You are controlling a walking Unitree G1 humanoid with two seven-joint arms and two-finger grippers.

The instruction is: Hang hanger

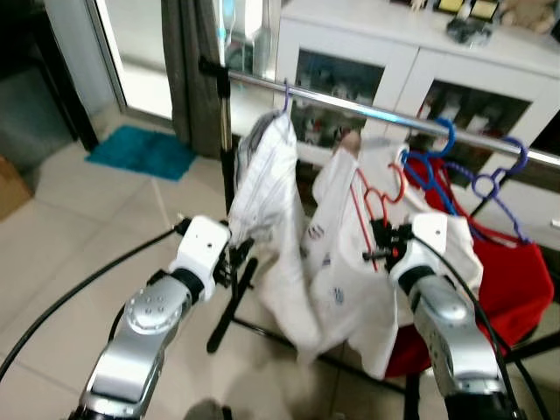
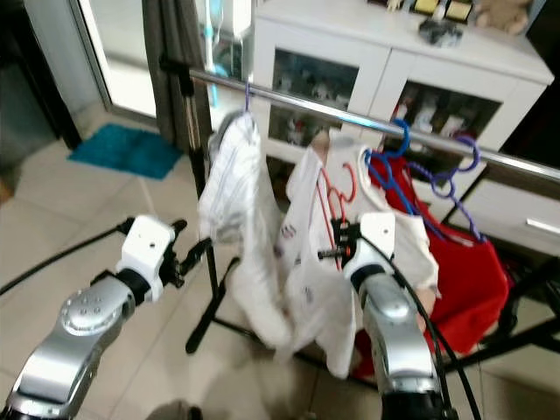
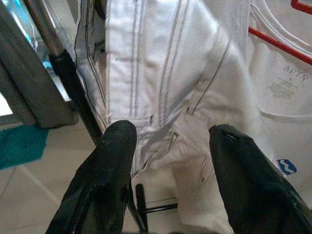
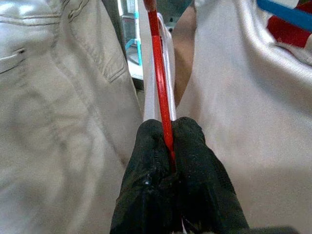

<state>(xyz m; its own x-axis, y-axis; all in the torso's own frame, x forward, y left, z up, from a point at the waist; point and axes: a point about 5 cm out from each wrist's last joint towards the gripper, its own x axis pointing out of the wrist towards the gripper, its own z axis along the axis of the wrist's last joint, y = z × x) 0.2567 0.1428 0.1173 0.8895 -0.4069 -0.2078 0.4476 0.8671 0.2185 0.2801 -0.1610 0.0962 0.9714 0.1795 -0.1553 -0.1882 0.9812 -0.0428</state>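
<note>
The right gripper (image 4: pixel 168 146) is clamped on the red hanger (image 4: pixel 160 73); the left gripper (image 3: pixel 168 146), fingers apart, faces white trousers.

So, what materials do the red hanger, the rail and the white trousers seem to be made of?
The red hanger, pinched in the right gripper, looks like thin glossy plastic, or perhaps coated wire: uniform red with a slight sheen. The rail appears to be polished metal, as it is silvery with bright reflections. The white trousers before the open left gripper are soft woven cloth, with folds and seams.
</note>
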